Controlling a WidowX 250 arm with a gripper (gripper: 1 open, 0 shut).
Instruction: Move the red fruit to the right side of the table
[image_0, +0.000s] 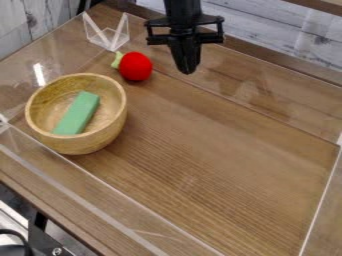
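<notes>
The red fruit (134, 66) is small, matte and bright red with a tiny green top, lying on the brown wood-grain table (227, 150) near its far left edge. My gripper (186, 68) hangs point-down just to the right of the fruit, a short gap away and slightly above the tabletop. Its black fingers are pressed together and hold nothing.
A wooden bowl (112, 127) with a green block (78, 112) inside sits at the left, in front of the fruit. Clear acrylic walls (315, 210) edge the table. A clear folded bracket (104, 34) stands behind the fruit.
</notes>
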